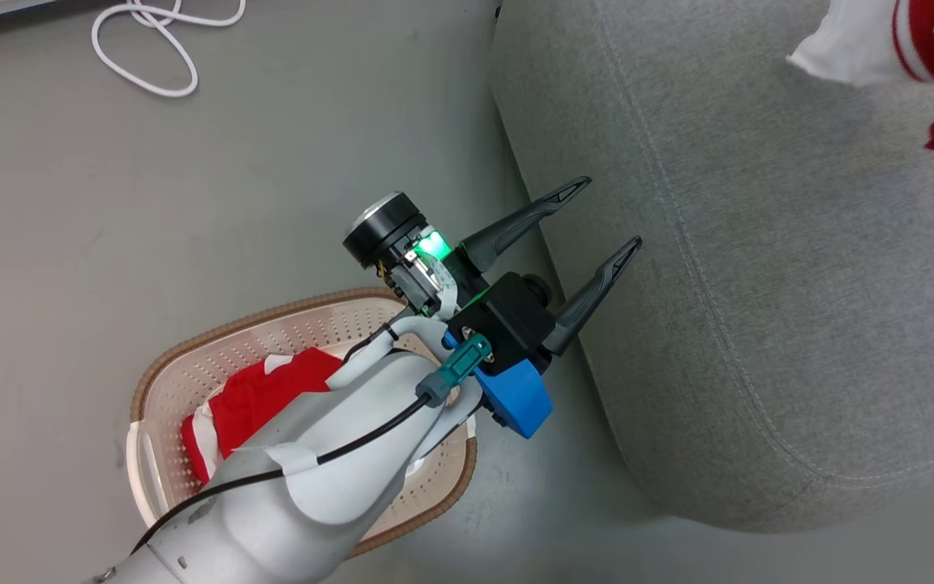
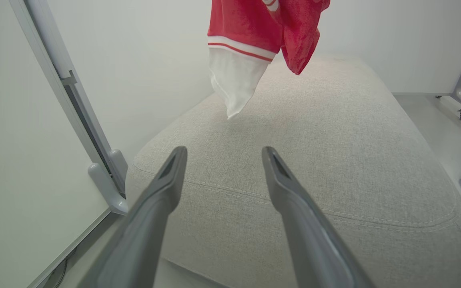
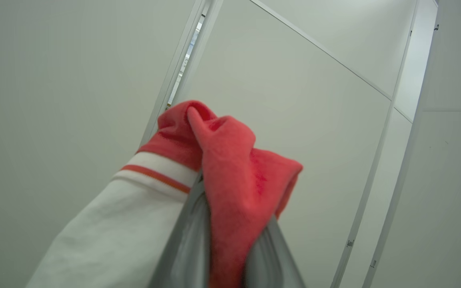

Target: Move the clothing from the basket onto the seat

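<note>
Clothing (image 3: 230,168) means two red pieces with white panels and thin stripes. The hanging garment (image 2: 250,32) droops in a bunch from the right tool (image 3: 230,240), whose fingers are pinched almost together on a fold of red fabric. Its white end dangles over the far right part of the seat (image 1: 759,284); I cannot tell whether it touches the cushion. The second garment (image 1: 260,397) lies crumpled in the basket (image 1: 191,365) on the floor, left of the seat's near end and partly hidden under the left forearm. The left tool (image 1: 611,212) stands wide and empty over the seat's left edge. I judge the fabric light, soft and limp. It will sag and trail rather than slip, so a pinch on a raised fold near the middle of the heap should lift it clear of the rim.
</note>
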Tool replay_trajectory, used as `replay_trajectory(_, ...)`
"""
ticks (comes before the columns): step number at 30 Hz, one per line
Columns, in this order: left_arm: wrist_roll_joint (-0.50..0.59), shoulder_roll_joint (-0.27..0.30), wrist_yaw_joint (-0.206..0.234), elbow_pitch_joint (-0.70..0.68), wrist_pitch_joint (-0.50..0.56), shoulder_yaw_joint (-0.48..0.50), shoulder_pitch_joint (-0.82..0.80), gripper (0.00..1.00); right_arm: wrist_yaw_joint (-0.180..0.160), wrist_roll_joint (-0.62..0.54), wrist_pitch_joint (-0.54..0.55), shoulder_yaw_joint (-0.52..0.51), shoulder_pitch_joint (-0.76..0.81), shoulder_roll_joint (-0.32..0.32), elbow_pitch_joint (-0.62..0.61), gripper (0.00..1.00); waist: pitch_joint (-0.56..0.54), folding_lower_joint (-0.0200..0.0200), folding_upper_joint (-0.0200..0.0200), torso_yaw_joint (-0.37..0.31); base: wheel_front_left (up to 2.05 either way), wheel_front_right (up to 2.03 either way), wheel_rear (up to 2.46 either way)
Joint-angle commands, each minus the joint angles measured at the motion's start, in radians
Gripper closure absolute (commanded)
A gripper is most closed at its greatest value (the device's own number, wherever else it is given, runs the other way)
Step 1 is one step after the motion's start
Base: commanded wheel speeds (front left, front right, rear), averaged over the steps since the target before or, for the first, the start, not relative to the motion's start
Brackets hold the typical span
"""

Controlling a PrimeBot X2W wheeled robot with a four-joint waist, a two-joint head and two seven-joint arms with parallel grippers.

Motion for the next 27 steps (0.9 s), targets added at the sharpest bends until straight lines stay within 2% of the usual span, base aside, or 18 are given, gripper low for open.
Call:
replay_trajectory(1, 0.006, 0.008, 0.002, -0.001, -0.002, 0.003, -0.020, 0.00, 0.000, -0.002, -0.001, -0.005, -0.023, -0.012, 0.007, 1.00, 0.031, -0.0001, 0.0000, 0.026, 0.00, 0.00, 0.00)
replay_trajectory(6, 0.016, 0.008, 0.003, -0.003, -0.005, 0.003, -0.056, 0.00, 0.000, -0.010, 0.000, -0.033, -0.093, -0.075, 0.068, 1.00, 0.084, -0.0001, 0.0000, 0.044, 0.00, 0.00, 0.00)
replay_trajectory(12, 0.022, -0.001, 0.002, 0.002, -0.009, -0.003, -0.090, 0.00, 0.000, -0.021, 0.000, -0.041, -0.121, -0.115, 0.224, 1.00, 0.127, -0.0001, 0.0000, 0.060, 0.00, 0.00, 0.00)
replay_trajectory(22, 0.015, -0.011, 0.002, 0.016, -0.013, -0.013, -0.103, 0.00, 0.000, -0.028, -0.001, -0.058, -0.137, -0.116, 0.583, 1.00, 0.140, -0.0001, 0.0000, 0.075, 0.00, 0.00, 0.00)
replay_trajectory(27, 0.010, -0.021, 0.005, 0.018, -0.016, -0.020, -0.103, 0.00, 0.000, -0.031, -0.001, -0.074, -0.117, -0.126, 0.693, 1.00, 0.139, -0.0001, 0.0000, 0.094, 0.00, 0.00, 0.00)
